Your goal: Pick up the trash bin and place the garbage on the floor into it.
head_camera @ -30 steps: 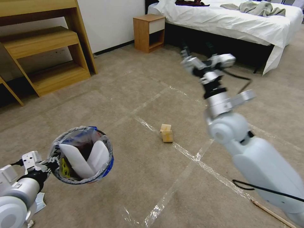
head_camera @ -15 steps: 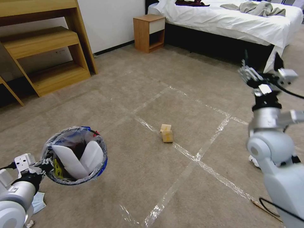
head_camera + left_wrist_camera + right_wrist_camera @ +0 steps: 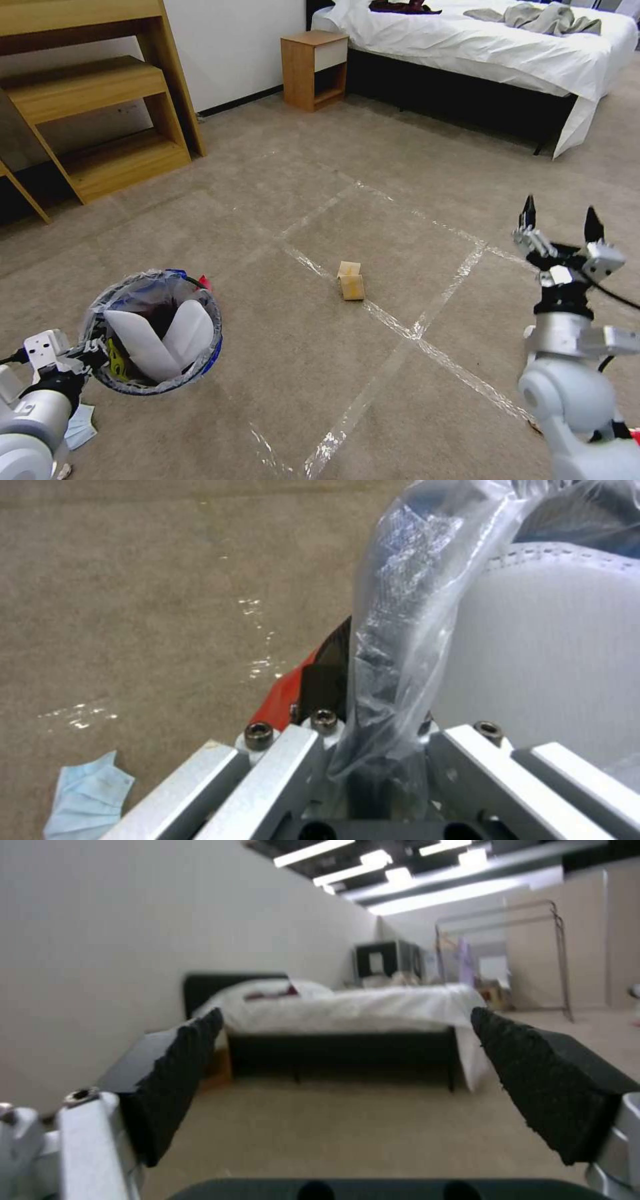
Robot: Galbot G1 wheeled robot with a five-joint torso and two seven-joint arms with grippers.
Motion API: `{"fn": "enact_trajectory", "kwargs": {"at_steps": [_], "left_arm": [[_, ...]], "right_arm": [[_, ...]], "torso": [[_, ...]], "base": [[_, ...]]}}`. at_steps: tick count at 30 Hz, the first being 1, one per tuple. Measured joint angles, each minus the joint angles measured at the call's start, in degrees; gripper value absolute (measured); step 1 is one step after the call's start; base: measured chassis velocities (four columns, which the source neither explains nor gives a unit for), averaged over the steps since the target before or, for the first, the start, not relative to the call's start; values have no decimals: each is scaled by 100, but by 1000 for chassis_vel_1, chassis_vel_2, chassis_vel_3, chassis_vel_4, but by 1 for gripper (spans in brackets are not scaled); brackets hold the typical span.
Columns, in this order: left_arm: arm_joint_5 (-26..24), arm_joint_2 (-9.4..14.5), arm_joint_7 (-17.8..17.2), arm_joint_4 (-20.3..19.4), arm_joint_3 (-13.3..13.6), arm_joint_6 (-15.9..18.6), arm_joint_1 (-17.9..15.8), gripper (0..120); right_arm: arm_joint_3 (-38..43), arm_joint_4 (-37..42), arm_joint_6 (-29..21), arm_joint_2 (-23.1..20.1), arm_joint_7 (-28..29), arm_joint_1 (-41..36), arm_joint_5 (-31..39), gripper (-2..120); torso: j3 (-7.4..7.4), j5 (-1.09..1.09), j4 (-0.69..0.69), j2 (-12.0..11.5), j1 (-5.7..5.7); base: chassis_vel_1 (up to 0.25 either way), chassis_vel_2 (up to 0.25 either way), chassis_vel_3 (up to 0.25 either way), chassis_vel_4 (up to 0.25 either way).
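Trash bin, holding two white slippers, hangs at the head view's lower left, gripped at its rim by the left pincer over taped beige carpet; one tan paper bag lies mid-floor, a bed and nightstand beyond. Left wrist: the pincer clamps the bagged rim; one blue mask lies below. Right wrist: the right pincer gapes, empty, toward the bed.
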Motion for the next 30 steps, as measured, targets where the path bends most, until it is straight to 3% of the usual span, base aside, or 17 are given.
{"fn": "enact_trajectory", "kwargs": {"at_steps": [13, 30], "left_arm": [[199, -126, 106, 4, -27, -125, 108, 1], [79, -111, 86, 47, -41, -120, 23, 1]], "right_arm": [[-361, -381, 202, 196, 54, -199, -690, 100], [-418, -465, 211, 147, -72, -177, -797, 100]], "torso": [[1, -1, 1, 0, 0], [1, -1, 1, 0, 0]], "base": [[0, 0, 0, 0], [0, 0, 0, 0]]}}
